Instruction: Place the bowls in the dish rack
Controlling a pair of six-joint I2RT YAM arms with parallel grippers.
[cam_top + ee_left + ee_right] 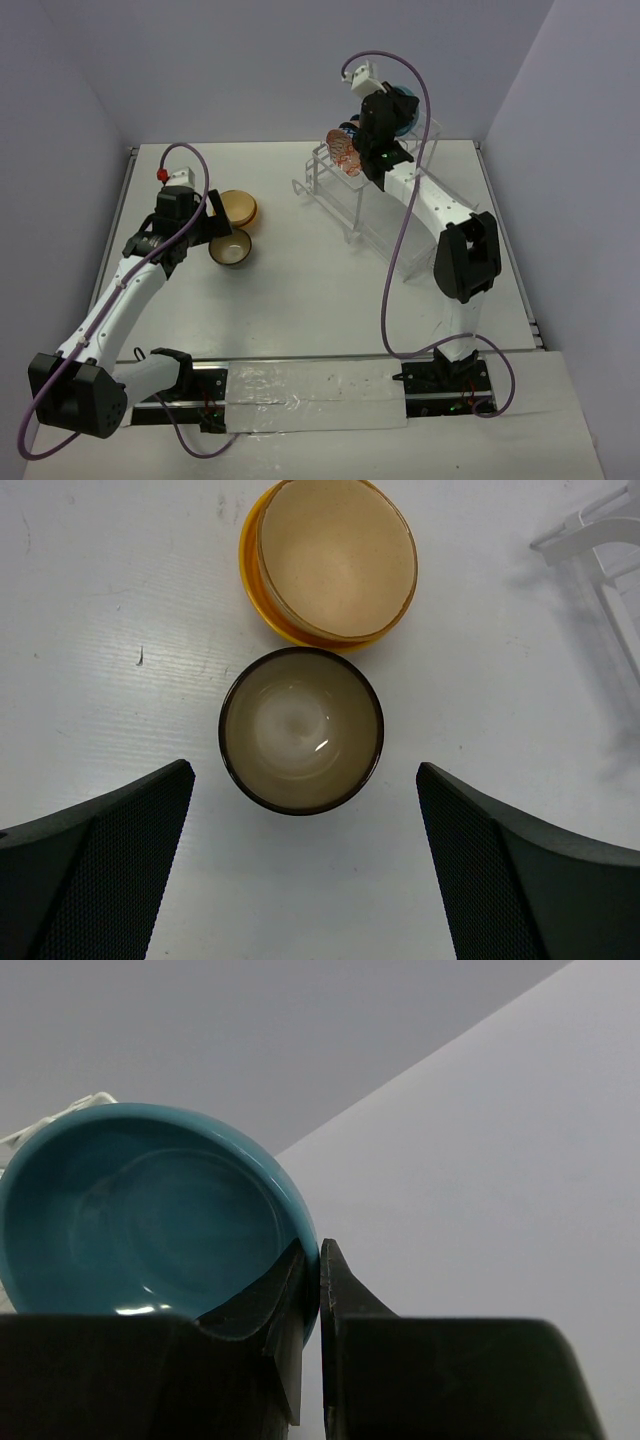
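Over the dish rack (330, 195), at one o'clock on the table, the blue bowl (140, 1220) hangs pinched at its rim by the right gripper (320, 1275); slotting it should call for lowering. The left gripper (303, 772) spreads wide above the tan bowl (300, 720).

You have a white tabletop (300, 300) boxed in by pale lavender-grey walls (250, 70) on the left, far and right sides. Along its near edge you'll see a black rail (300, 362). Over the middle of the rail, a clear, wrinkled plastic sheet (310, 400) lies flat. The left wrist view shows you a small dark speck (140, 657) on the tabletop.
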